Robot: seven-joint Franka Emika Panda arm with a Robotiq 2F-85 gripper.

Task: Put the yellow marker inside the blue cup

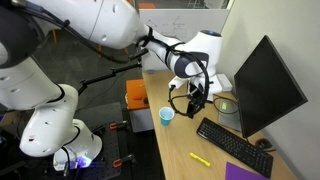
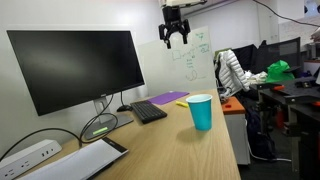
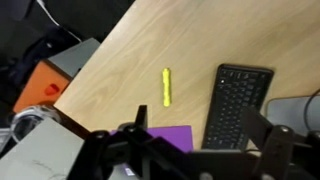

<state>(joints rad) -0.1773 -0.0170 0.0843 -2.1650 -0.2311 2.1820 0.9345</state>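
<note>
The yellow marker (image 1: 200,159) lies flat on the wooden table near its front edge; the wrist view shows it (image 3: 167,87) left of the keyboard. The blue cup (image 1: 167,115) stands upright on the table, well apart from the marker, and is plain in an exterior view (image 2: 200,111). My gripper (image 1: 196,100) hangs high above the table in both exterior views (image 2: 174,36), its fingers spread apart and empty. In the wrist view the dark fingers (image 3: 190,150) frame the bottom of the picture with nothing between them.
A black keyboard (image 3: 235,105) and a purple notepad (image 3: 168,134) lie near the marker. A large monitor (image 2: 75,68) stands at the table's back. A white power strip (image 2: 28,155) and a tablet (image 2: 85,160) lie at one end. An orange box (image 1: 136,95) sits beside the table.
</note>
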